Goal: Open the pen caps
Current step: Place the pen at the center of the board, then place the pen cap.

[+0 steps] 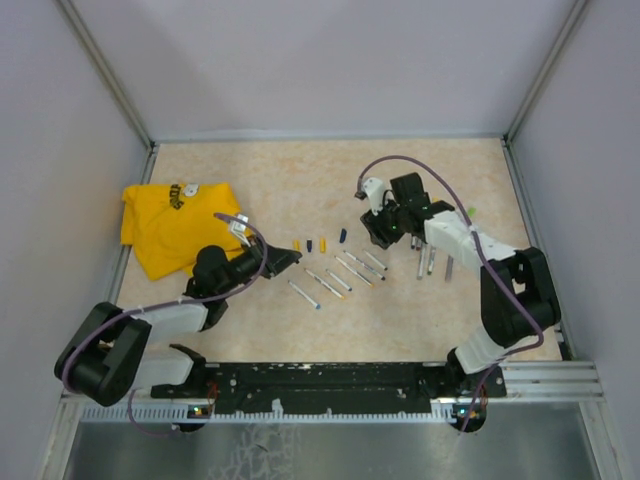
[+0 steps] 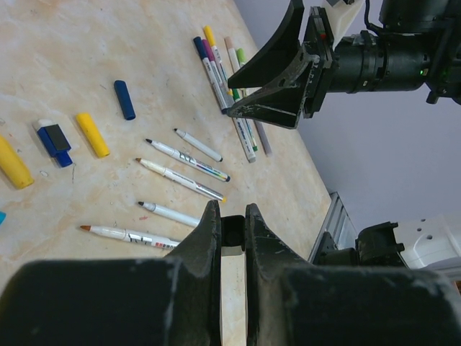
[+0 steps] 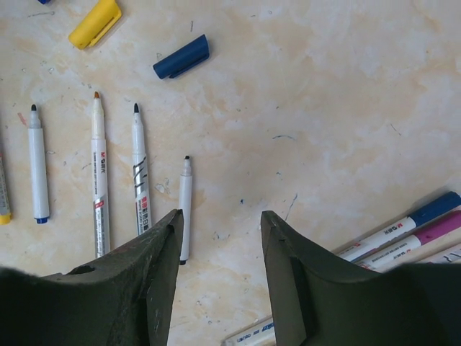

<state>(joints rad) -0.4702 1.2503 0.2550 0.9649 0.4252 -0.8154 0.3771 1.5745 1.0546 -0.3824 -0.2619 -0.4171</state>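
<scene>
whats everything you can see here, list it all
t-shirt: one, yellow, table's left side
loose pen caps: at least three, yellow and blue, mid-table
uncapped pens: about five, whitish barrels, centre row
capped pens: several, with blue, yellow, magenta, green caps, beside the right arm
table: one, beige marbled
left gripper: black, jaws nearly together, near the uncapped pens
right gripper: black, open, empty, above the table

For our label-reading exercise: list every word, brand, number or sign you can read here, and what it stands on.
No text reads clearly.
Uncapped pen barrels: printed markings, too blurred to read.
Capped pens: barrel print, too small.
Yellow shirt: dark print, too small.
</scene>
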